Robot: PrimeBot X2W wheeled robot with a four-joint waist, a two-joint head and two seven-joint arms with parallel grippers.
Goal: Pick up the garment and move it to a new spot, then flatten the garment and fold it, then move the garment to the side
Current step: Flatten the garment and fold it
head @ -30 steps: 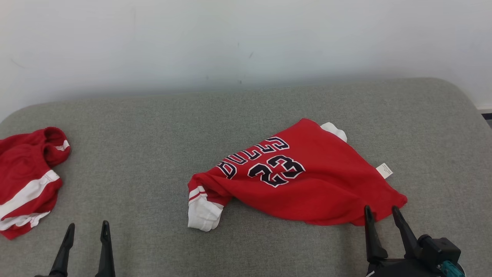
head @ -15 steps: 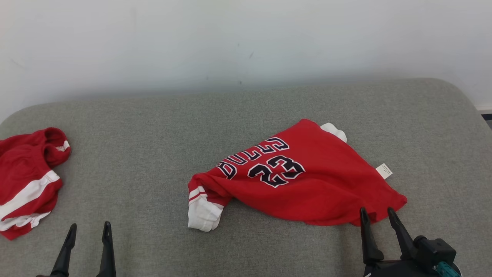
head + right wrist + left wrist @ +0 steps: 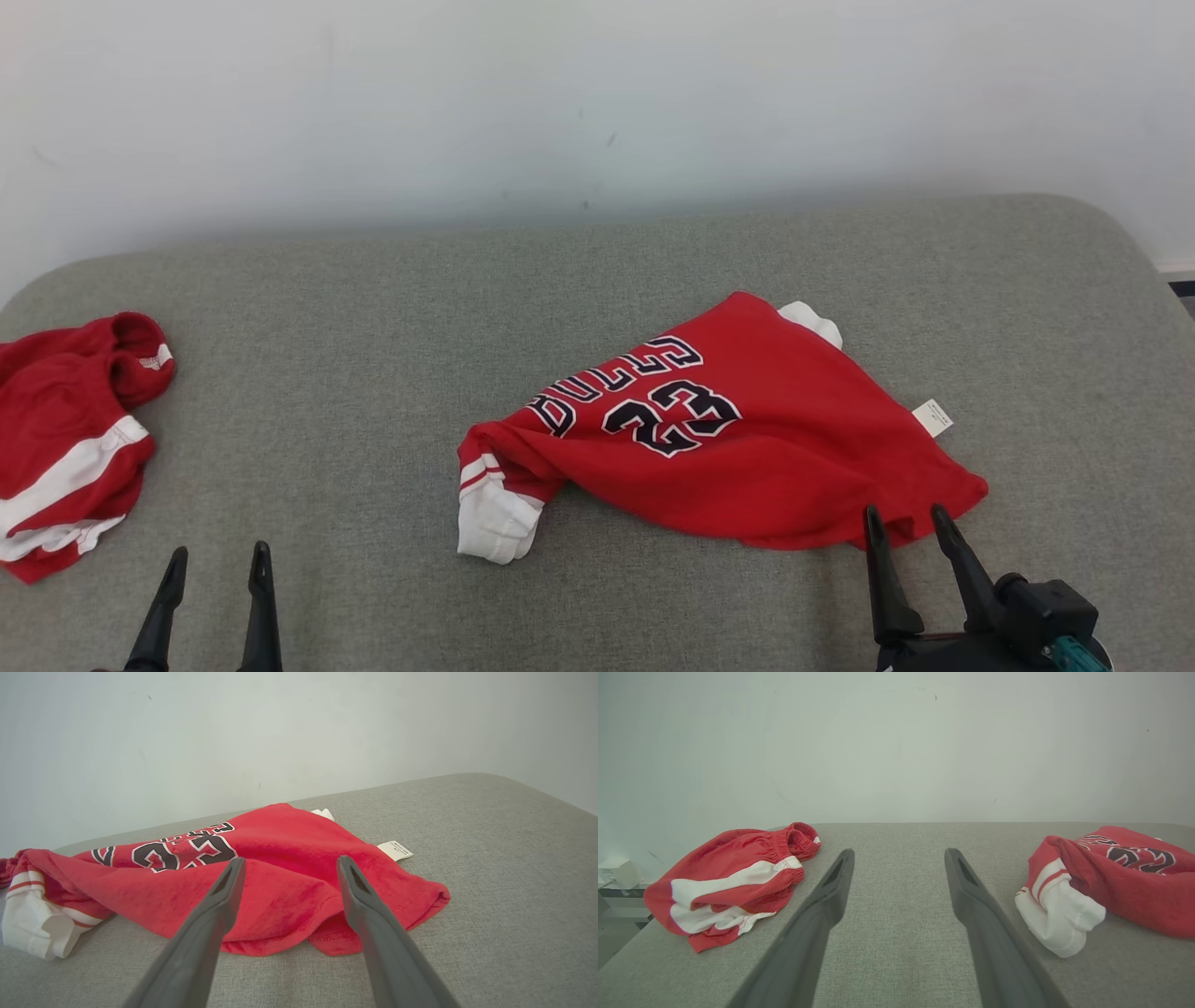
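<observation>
One jersey point(image 3: 747, 448), one shorts point(image 3: 65, 439); left gripper point(image 3: 219, 551) and right gripper point(image 3: 904, 511) both spread.

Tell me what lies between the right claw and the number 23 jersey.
Nothing visible does. The open right claw points straight at the near hem of the red jersey, with just bare grey padding beneath and no other object between them.

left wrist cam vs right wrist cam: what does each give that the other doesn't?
Left wrist adds: red shorts with a white stripe, open left pincer, white box at far left. Right wrist adds: care tag, hem corner, open right pincer aimed at that hem. Shared: red 23 jersey, its white sleeve, grey cushion, pale wall.
</observation>
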